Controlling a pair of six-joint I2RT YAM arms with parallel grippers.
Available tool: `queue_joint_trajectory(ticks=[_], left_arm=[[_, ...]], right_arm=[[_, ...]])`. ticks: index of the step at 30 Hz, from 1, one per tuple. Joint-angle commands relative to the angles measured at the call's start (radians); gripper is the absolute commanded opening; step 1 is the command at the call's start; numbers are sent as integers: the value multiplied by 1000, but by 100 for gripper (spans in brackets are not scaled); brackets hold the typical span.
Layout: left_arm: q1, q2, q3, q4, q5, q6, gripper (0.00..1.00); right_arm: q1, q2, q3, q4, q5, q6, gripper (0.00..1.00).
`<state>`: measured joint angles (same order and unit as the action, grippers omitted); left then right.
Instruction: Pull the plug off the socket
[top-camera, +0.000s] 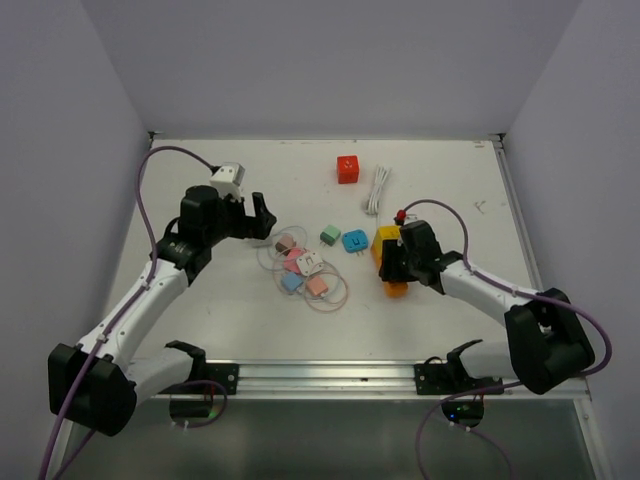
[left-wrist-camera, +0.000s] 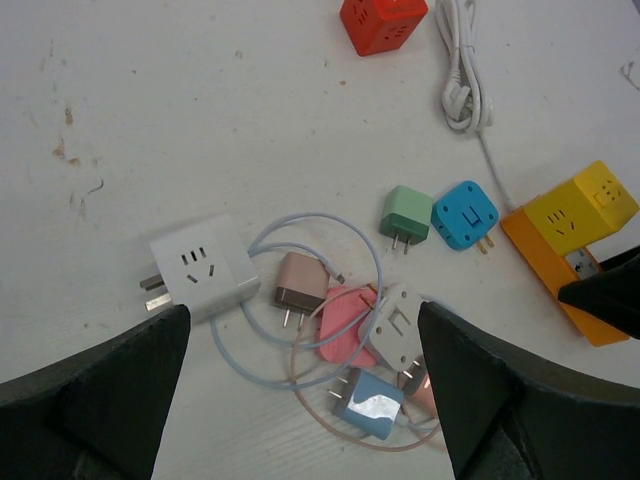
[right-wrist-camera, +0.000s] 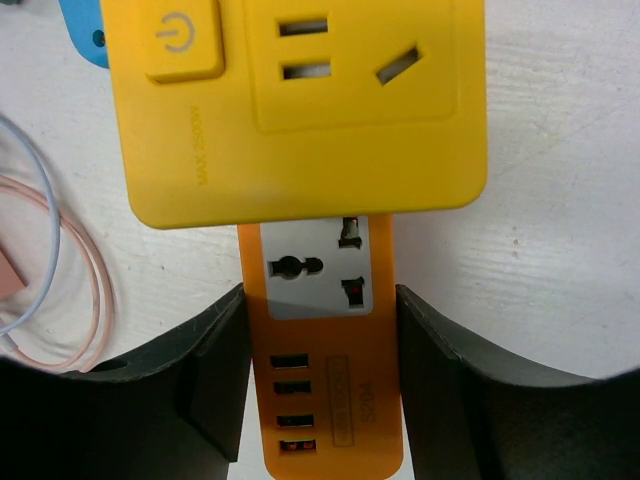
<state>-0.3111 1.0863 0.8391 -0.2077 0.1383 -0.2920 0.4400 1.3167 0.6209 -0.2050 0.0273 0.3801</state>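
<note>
Locate the yellow square plastic plug block (right-wrist-camera: 300, 110) right of centre on the white table (top-camera: 450, 180), just beside a blue square adapter (top-camera: 354, 240). Seated on the far end of the orange plastic power strip (right-wrist-camera: 330, 420), covering that end; not yet separated. Carries on its top face a raised power button, a two-slot outlet, an angled slot and a line of small print along one edge. Leaves exposed on the strip a grey universal outlet and a row of four USB ports.

Clamps the strip from both sides with the right gripper (right-wrist-camera: 320, 300): black fingers (right-wrist-camera: 200, 380) pressed against the orange flanks just below the yellow block, clear of the block itself. Reaches in from the near right corner with the right arm, forearm low, wrist aimed toward table centre.

Holds the left gripper (left-wrist-camera: 300, 320) spread wide and empty above the left half of the table, elbow bent, wrist tilted down. Overlooks a white cube socket (left-wrist-camera: 205, 265), a green adapter (left-wrist-camera: 406, 215) and a cluster of pink, brown, white and light-blue chargers (left-wrist-camera: 350, 340) tangled in thin cables. Farther back: a red cube socket (top-camera: 347, 168) and a coiled white cable (top-camera: 378, 190).
</note>
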Motion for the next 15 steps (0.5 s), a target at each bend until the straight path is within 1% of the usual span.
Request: queue_joint_trajectory(ticks=[1,2,4,5,7,11,13,15], left_arm=[[-6,4,-3,36,27,16,100],[-8,12,-5,31,29,16,100],[-14,20,-5,19,30,13,100],[-16,26,-5,14,30,13,100],[-26,30,0,4,23,11,100],[-66,43,35,-39,-35,11,100],[-103,63,70,-77,-87,4,100],[-132,78,113,-111,-133,-25,100]], right_arm=[[19,7,-19,39,-9,51,38],[20,9,-21,39,-1,55,44],[23,12,-24,39,2,66,52],[23,10,-24,39,-4,68,60],[23,3,-20,38,-23,77,68],[23,-51,-18,27,-47,97,79],[23,-97,-4,-3,-46,108,84],[23,-163,5,-39,-30,120,86]])
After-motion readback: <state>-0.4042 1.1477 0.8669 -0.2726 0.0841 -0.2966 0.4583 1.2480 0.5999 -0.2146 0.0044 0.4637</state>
